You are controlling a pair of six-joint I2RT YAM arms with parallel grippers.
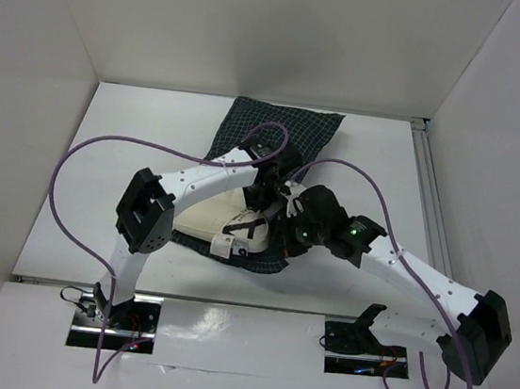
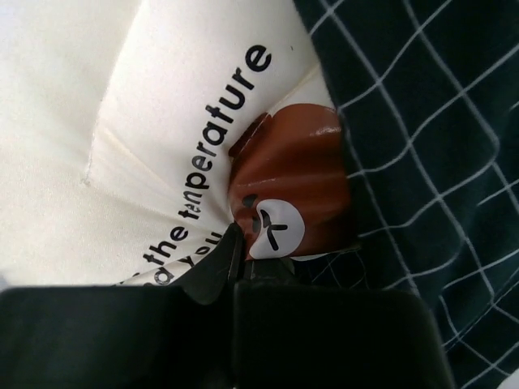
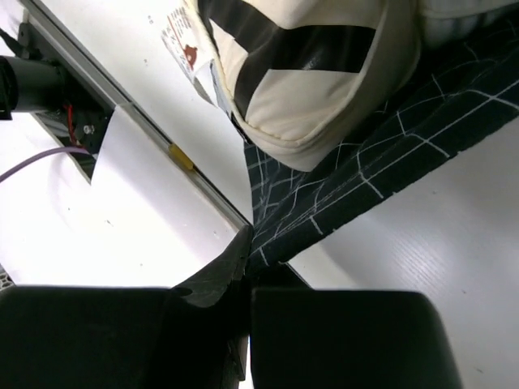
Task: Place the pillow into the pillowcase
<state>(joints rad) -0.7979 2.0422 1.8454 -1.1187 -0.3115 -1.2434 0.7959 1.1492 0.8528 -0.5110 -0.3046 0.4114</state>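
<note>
The cream pillow (image 1: 210, 212) lies mid-table, its far right part against the dark navy checked pillowcase (image 1: 282, 129). A strip of the case also shows under the pillow's near edge. My left gripper (image 1: 262, 195) is shut on the pillow (image 2: 122, 105), pinching its cloth at the brown bear print (image 2: 288, 174) beside the pillowcase (image 2: 422, 138). My right gripper (image 1: 283, 238) is shut on the pillowcase's near hem (image 3: 389, 154), just below the pillow's corner (image 3: 324, 81). A small tag (image 3: 182, 36) hangs from the pillow.
A metal rail (image 3: 182, 158) marks the table's near edge, close to the right gripper. White walls enclose the table on three sides. Purple cables (image 1: 71, 190) loop over both sides. The arm bases (image 1: 117, 315) stand at the front.
</note>
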